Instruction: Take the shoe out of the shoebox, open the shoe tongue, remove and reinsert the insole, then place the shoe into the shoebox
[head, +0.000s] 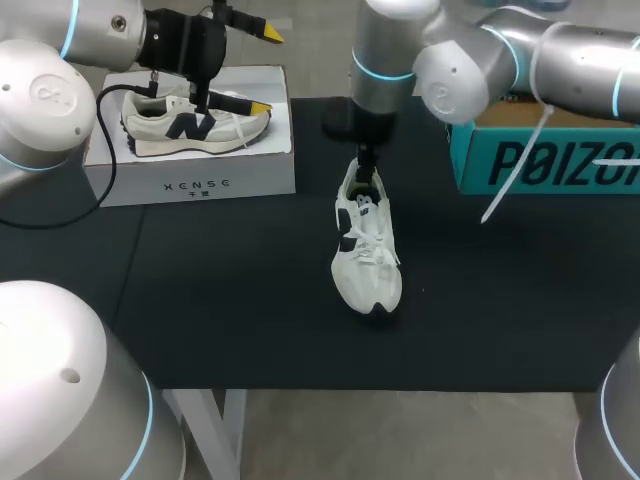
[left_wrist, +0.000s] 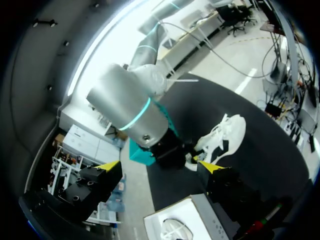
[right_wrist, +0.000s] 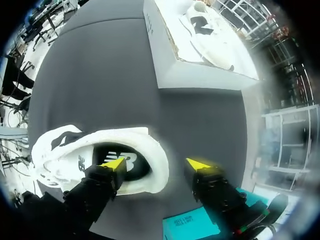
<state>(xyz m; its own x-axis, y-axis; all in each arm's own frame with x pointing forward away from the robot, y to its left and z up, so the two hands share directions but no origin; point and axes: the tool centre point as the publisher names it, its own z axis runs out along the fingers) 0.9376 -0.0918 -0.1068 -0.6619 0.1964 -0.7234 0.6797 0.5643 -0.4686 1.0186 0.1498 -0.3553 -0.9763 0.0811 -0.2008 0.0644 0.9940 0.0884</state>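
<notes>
While the white shoe (head: 366, 255) stands on its sole near the middle of the black tabletop (head: 230, 300), toe pointing toward the robot, the right gripper (right_wrist: 155, 163) sits at its heel. Fingers are apart: one yellow tip is inside the shoe's opening, above the insole (right_wrist: 131, 165), and the other is outside the heel wall. It is not clamped on anything.

The left gripper (head: 264, 70) hangs above the white shoebox (head: 190, 185) with its fingers spread wide, holding nothing. A second shoe (head: 190, 125) lies on its side in that shoebox. A teal box (head: 540, 160) stands at the tabletop's right edge.
</notes>
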